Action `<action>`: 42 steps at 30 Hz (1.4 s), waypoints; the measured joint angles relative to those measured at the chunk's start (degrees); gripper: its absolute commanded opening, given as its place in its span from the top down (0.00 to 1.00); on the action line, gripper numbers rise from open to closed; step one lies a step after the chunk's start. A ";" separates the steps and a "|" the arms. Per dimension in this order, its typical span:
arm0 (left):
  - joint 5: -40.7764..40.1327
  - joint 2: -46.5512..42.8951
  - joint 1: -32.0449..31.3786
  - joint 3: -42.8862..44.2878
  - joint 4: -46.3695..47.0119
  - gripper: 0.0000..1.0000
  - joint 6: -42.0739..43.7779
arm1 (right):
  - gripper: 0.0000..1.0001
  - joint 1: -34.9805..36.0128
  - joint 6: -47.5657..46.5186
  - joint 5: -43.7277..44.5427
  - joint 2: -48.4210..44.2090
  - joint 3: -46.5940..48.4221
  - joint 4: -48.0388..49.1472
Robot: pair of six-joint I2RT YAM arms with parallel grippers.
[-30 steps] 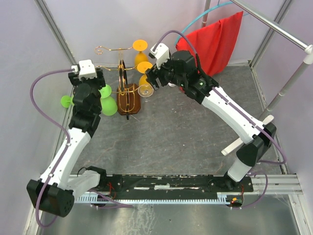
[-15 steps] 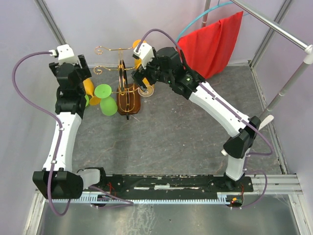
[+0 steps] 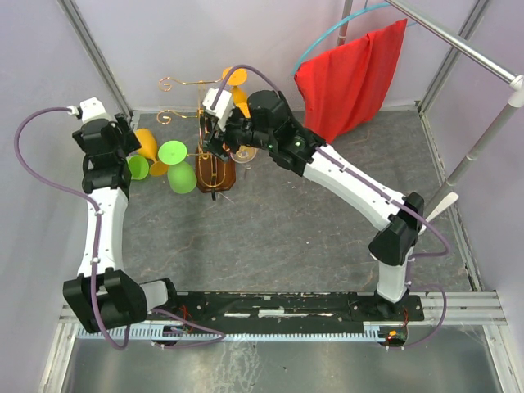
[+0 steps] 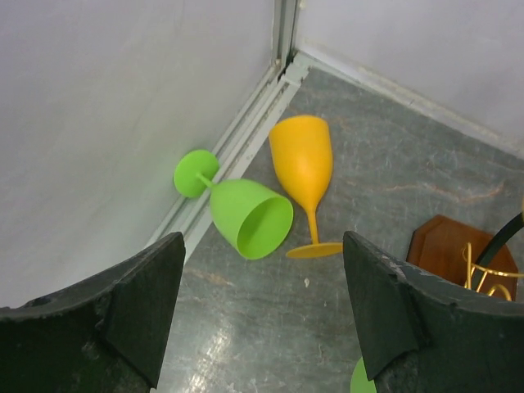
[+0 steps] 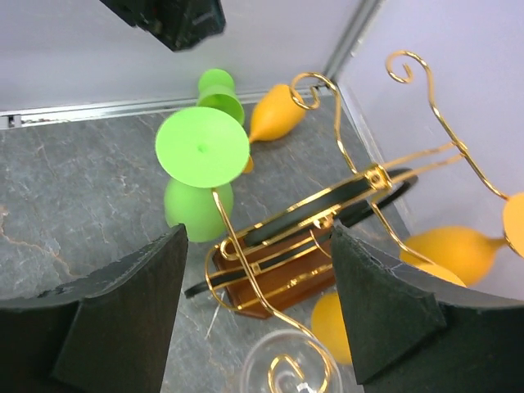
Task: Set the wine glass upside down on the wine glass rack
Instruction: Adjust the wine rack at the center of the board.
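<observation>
The wine glass rack [image 3: 214,168] stands at the back, its copper wire arms over a brown base [image 5: 278,274]. A clear wine glass [image 5: 291,364] hangs on a curled arm end just below my open right gripper [image 5: 258,327], which hovers above the rack [image 3: 217,141] holding nothing. A green glass [image 5: 201,147] hangs upside down on the left arm. Orange glasses [image 5: 446,246] hang on the right side. My left gripper [image 4: 262,327] is open and empty, above the floor near a green glass [image 4: 246,214] and an orange glass [image 4: 303,164] lying on their sides.
The two lying glasses rest close to the back-left corner and wall rail [image 4: 246,131]. A red cloth [image 3: 352,70] hangs at the back right. A metal pole [image 3: 483,131] slants along the right side. The left arm's gripper [image 5: 168,20] shows at the top of the right wrist view.
My left arm has drawn back toward the left wall, uncovering the orange glass on the floor. My right gripper has slid left, away from the clear glass to above the rack's middle.
</observation>
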 measured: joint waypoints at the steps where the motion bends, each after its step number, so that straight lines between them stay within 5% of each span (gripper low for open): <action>1: 0.50 0.02 0.39 -0.72 -0.04 0.16 -0.42 | 0.30 0.26 -0.50 -0.72 0.46 -0.02 0.94; 11: 3.74 1.90 1.25 -5.14 0.28 0.16 -2.75 | 0.51 1.60 -3.28 -5.64 5.44 -1.46 5.20; 20: 4.20 1.92 1.25 -5.57 1.57 0.16 -2.80 | 0.29 1.84 -5.16 -5.57 8.74 -1.46 5.66; 42: 4.55 3.10 1.25 -6.25 3.26 0.16 -2.93 | 0.44 2.21 -11.02 -3.61 14.08 -0.85 13.07</action>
